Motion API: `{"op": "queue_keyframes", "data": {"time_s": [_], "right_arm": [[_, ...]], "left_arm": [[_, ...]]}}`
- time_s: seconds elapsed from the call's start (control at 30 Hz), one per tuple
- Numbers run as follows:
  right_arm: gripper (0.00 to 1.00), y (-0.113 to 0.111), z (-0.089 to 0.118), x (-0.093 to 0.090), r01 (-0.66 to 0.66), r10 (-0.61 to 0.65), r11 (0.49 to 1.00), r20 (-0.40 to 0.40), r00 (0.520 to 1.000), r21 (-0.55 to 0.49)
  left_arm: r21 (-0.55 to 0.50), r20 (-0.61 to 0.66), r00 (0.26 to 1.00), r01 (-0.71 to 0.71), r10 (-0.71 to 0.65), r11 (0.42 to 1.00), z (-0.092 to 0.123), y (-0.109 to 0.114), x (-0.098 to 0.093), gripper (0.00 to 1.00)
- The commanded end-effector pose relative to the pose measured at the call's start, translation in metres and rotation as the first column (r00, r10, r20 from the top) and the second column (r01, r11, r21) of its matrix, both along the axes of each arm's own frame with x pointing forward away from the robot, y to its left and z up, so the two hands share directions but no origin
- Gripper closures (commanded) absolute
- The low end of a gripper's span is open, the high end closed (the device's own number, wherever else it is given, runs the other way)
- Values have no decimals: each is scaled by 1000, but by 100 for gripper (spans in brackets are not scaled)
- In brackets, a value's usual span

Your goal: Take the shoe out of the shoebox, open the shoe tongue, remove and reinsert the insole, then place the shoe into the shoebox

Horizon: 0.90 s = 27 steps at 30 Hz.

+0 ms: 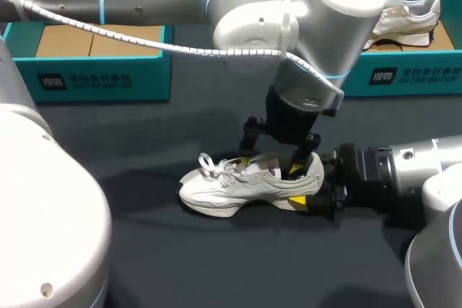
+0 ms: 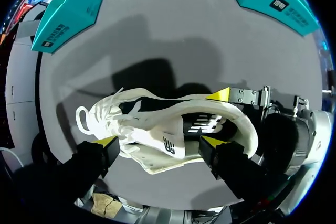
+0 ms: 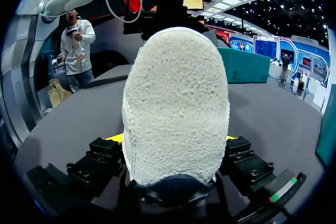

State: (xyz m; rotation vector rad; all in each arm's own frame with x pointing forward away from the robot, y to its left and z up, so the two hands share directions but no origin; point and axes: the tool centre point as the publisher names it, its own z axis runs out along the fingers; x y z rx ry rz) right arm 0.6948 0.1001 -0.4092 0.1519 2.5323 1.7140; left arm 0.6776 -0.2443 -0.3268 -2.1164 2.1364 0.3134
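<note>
A white sneaker (image 1: 238,182) stands on the dark table, toe to the left and laces loose. My right gripper (image 1: 307,187) comes in from the right and is shut on the heel; in the right wrist view the heel (image 3: 176,103) fills the space between its fingers (image 3: 113,139). My left gripper (image 1: 271,164) hangs open just above the shoe's mouth, pointing down. In the left wrist view its yellow tips (image 2: 107,141) straddle the tongue and collar. The dark insole (image 2: 202,124) shows inside the shoe (image 2: 157,119).
A teal shoebox (image 1: 94,77) with a bare cardboard bottom stands at the back left. A second teal box (image 1: 404,73) at the back right holds another white shoe (image 1: 408,16). Dark tabletop (image 1: 180,265) lies in front of the sneaker.
</note>
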Motion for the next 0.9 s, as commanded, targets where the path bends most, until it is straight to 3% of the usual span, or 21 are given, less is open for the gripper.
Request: {"op": "queue_keyframes", "data": {"time_s": [0.03, 0.63, 0.9], "right_arm": [[100, 0, 1, 0, 2, -2, 1000, 0, 1000, -4], [100, 0, 1, 0, 2, -2, 1000, 0, 1000, -4], [100, 0, 1, 0, 2, -2, 1000, 0, 1000, -4]], "left_arm": [[117, 41, 996, -87, 82, 989, -10, -10, -6, 0], [248, 76, 993, -102, 85, 963, -18, 1, -1, 0], [318, 90, 993, -96, 70, 943, -22, 9, -5, 9]]}}
